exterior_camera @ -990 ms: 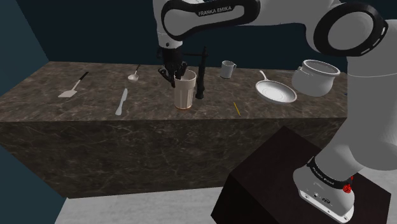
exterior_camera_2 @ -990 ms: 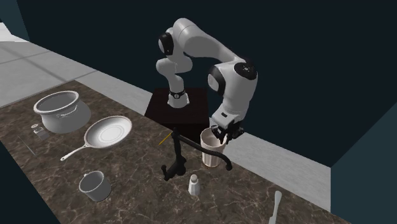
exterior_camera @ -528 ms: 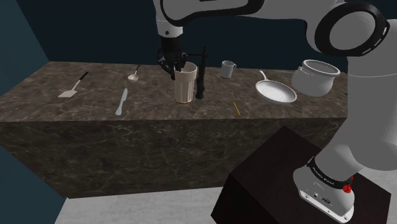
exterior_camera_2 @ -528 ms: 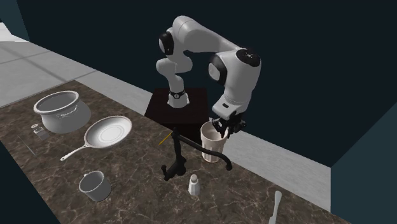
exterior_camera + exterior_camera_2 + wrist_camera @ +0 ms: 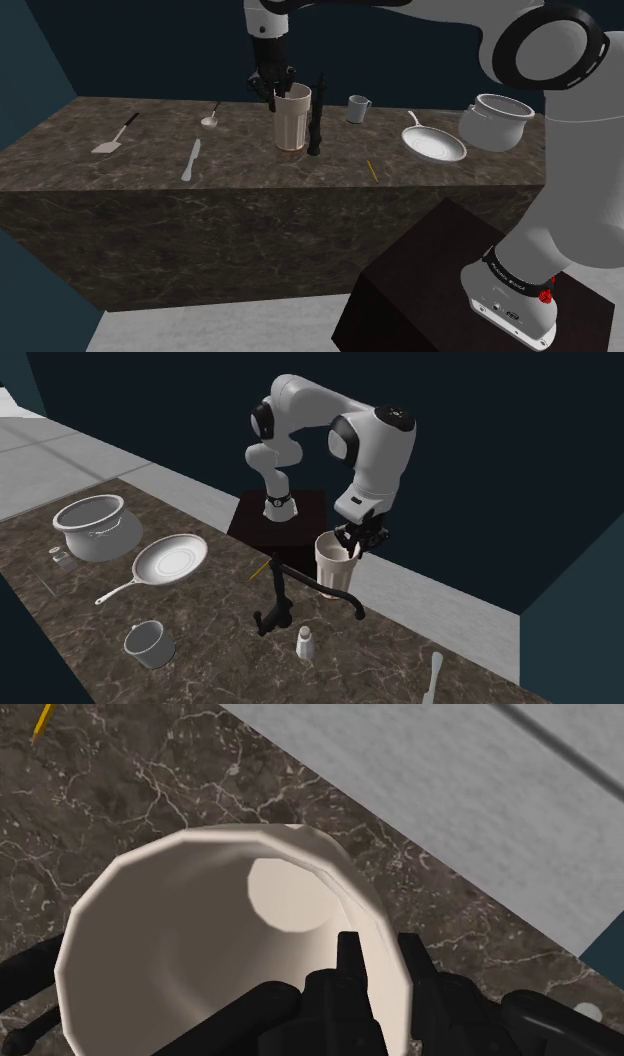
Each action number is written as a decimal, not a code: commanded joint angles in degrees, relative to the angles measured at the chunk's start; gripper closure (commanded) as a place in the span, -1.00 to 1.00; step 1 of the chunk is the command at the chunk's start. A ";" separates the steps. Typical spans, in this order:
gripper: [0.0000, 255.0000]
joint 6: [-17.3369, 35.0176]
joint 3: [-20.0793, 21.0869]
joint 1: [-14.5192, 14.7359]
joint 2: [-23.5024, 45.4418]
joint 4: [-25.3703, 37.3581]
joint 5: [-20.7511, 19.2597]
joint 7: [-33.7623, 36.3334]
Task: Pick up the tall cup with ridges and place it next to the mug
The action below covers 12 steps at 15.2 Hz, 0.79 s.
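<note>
Currently the gripper [image 5: 275, 90] [image 5: 356, 543] [image 5: 380, 950] is clamped on the rim of the tall cream cup [image 5: 292, 122] [image 5: 331, 574] [image 5: 190, 944]. One finger is inside the wall and one is outside, with only the wall's thickness between them. The arm descends from above with the hand pointing almost straight down. The cup is upright over the dark marbled counter [image 5: 120, 175], just beside the black faucet [image 5: 317, 115] [image 5: 276, 602]. The mug [image 5: 359, 108] [image 5: 148, 642] stands well apart, beyond the faucet.
</note>
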 commanded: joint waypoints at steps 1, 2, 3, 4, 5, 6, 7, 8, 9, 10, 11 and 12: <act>1.00 -2.10 -0.02 0.35 0.59 2.74 -0.12 -0.11; 1.00 -3.07 -0.04 0.51 0.89 4.01 -0.18 -0.17; 1.00 -4.07 -0.06 0.69 1.23 5.35 -0.25 -0.23; 1.00 -5.09 -0.09 0.89 1.61 6.77 -0.33 -0.29; 1.00 -6.16 -0.12 1.10 2.04 8.28 -0.42 -0.36; 1.00 -7.27 -0.15 1.34 2.53 9.89 -0.53 -0.43; 1.00 -8.44 -0.20 1.60 3.09 11.63 -0.65 -0.51; 1.00 -9.67 -0.26 1.89 3.73 13.52 -0.78 -0.59; 1.00 -10.99 -0.34 2.23 4.48 15.61 -0.94 -0.70; 1.00 -11.96 -0.40 2.48 5.07 17.20 -1.07 -0.78; 1.00 -10.35 -0.32 0.84 2.28 12.81 -0.54 -1.58; 1.00 -9.09 -0.29 -0.66 -0.08 9.22 -0.07 -2.47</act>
